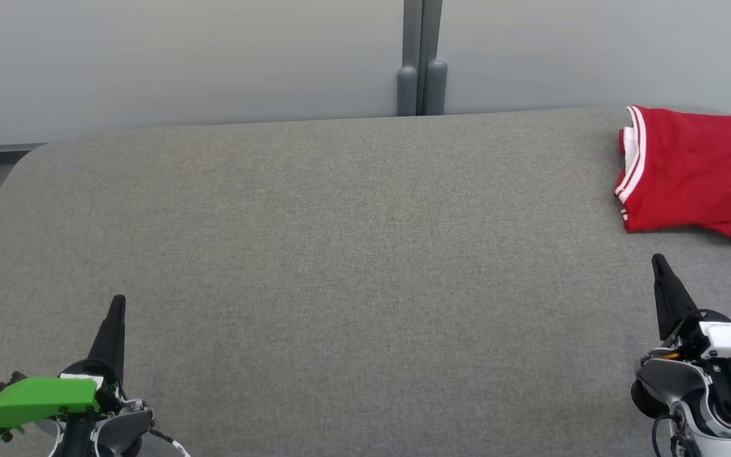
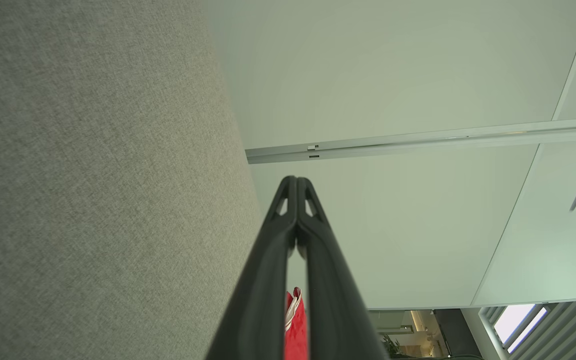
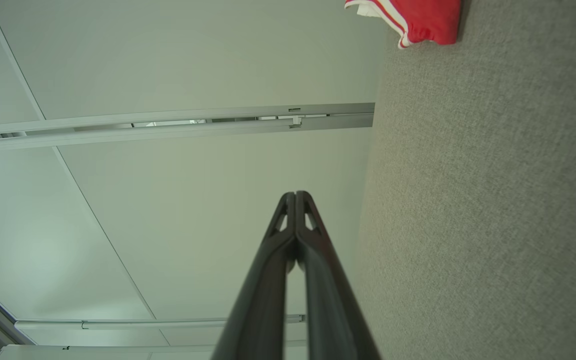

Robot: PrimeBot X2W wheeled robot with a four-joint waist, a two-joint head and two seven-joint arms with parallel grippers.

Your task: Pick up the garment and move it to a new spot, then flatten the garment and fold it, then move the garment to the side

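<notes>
- Grey fabric tabletop [image 1: 340, 254] is being seen across the head view, with pale wall panels [image 1: 181, 57] behind it and a grey double post [image 1: 422, 82] standing at the far edge, about the middle.
- Red garment [image 1: 695, 171] with white-striped trim is lying folded at the far right of the tabletop. It is being partly cut off by the right edge of the head view, and its striped edge is facing left.
- Left claw [image 1: 118, 299] is being held at the lower left, fingers pressed together tip to tip, nothing being gripped. A green part [image 1: 39, 397] is being carried on its wrist.
- Right claw [image 1: 658, 259] is being held at the lower right, fingers likewise fully closed, nothing between them.
- Right claw is hanging near the garment's near edge but apart from it; no contact is being made.
- Left claw is sitting well apart from the garment, with bare tabletop between.
- Left wrist view: a strip of the red garment is being glimpsed far off, through the gap lower down between the closed fingers.
- Right wrist view: a corner of the garment is being seen at the top, on the tabletop, away from the fingertips.
</notes>
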